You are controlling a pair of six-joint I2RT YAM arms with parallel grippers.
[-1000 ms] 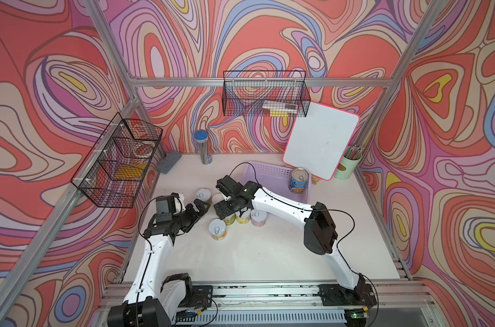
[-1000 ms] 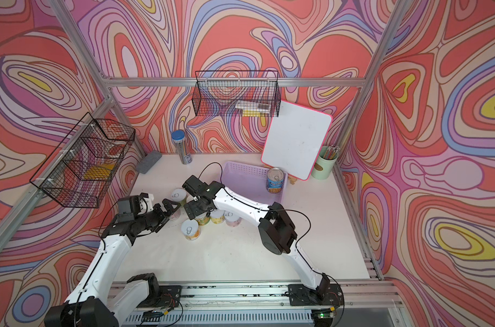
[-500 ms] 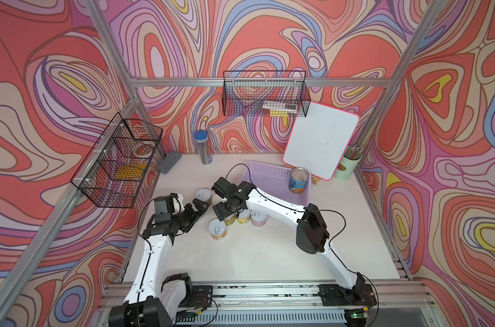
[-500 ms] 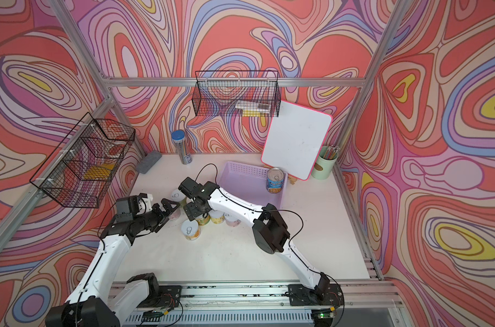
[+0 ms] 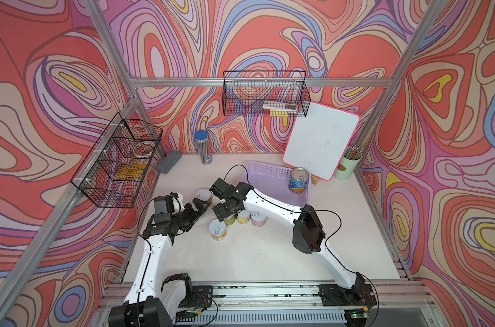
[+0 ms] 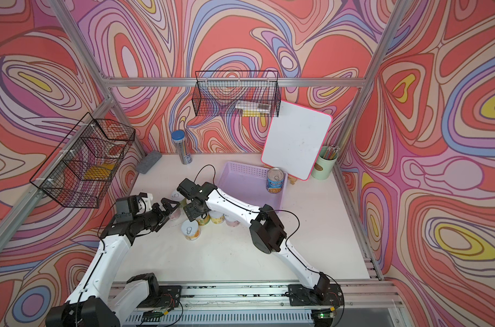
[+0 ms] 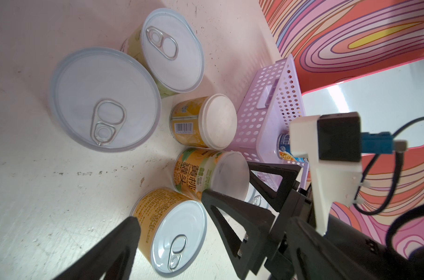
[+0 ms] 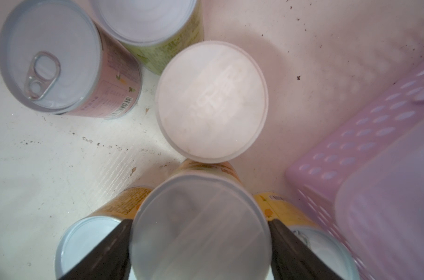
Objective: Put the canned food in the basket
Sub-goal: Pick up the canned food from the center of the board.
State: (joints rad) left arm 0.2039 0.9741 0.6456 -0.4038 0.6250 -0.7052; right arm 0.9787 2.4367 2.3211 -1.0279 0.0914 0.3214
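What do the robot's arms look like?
The left arm and the right arm are smooth white tubes linked by chunky black joints. Thin black cables loop along them. Each ends in black jaws shaped like hollow triangles. By the right arm's jaws, a white bracket carries a small black camera with a blue plug.

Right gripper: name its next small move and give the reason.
Probably close firmly on the clear-lidded can. The right gripper has a finger on each side of that can in both wrist views, firm contact is unclear, and the basket stands close by with room.
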